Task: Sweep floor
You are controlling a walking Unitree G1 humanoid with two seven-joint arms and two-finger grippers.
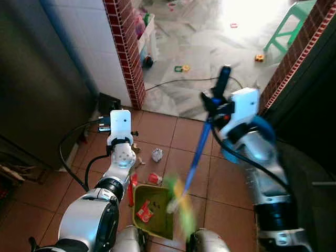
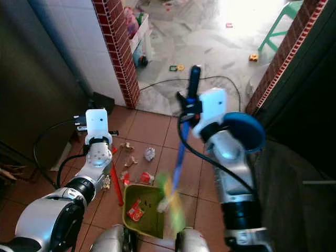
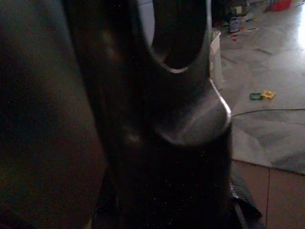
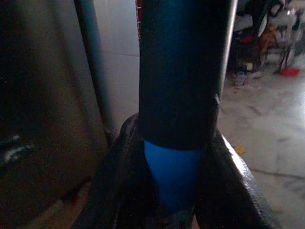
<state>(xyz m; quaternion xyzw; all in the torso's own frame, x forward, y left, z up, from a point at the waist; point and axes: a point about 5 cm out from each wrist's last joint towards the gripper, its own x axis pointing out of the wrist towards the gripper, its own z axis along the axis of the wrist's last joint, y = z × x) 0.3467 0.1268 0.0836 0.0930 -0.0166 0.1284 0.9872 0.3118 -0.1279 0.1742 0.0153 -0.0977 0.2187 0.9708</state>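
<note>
My right gripper point(image 1: 214, 103) is shut on the black grip of a blue broom handle point(image 1: 199, 149), held up in front of me. In the right wrist view the fingers point(image 4: 119, 191) clamp that handle. The green and yellow bristles point(image 1: 178, 205) are blurred at the mouth of an olive dustpan point(image 1: 157, 223) that holds a red wrapper point(image 1: 144, 211). The dustpan's red handle point(image 1: 130, 191) rises toward my left gripper point(image 1: 110, 125), which is mostly hidden behind its white wrist camera. A dark looped grip point(image 3: 181, 95) sits close in the left wrist view. Crumpled white paper point(image 1: 157, 154), a red scrap point(image 1: 154, 178) and crumbs lie on the tiles.
A red brick pillar point(image 1: 126, 52) stands ahead on the left, with a dark cabinet point(image 1: 37, 79) beside it. Beyond, the marble floor holds small toys point(image 1: 182, 68), a white bin point(image 1: 149, 37), a green stool point(image 1: 289, 26) and a black cable point(image 1: 178, 81). A dark door panel point(image 1: 310, 89) closes the right side.
</note>
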